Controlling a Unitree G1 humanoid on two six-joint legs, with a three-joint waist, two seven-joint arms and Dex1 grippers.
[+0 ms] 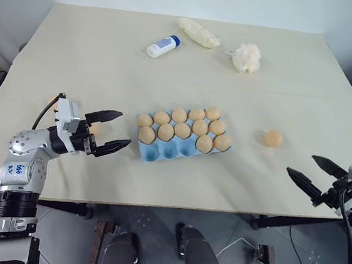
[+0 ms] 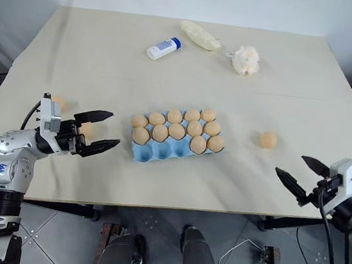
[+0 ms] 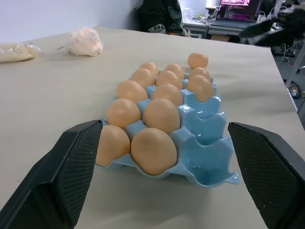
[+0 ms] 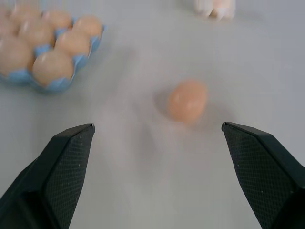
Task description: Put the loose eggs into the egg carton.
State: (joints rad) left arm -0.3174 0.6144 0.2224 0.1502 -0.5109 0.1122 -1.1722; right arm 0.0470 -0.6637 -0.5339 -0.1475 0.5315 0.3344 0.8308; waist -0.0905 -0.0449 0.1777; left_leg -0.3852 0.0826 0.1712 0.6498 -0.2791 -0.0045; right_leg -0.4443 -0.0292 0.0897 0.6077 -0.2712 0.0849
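The light blue egg carton lies mid-table. Its back and middle rows are full of tan eggs, and the front row has two eggs and three bare cups at its left end. One loose egg rests on the table to the carton's right. A second loose egg sits just behind my left gripper's fingers, and a third lies further left. My left gripper is open, level, pointing at the carton's left end. My right gripper is open near the front right edge, facing the loose egg.
At the back of the table lie a white bottle with a blue cap, a lumpy cream bag and a pale fluffy lump. The table's front edge runs just below both grippers.
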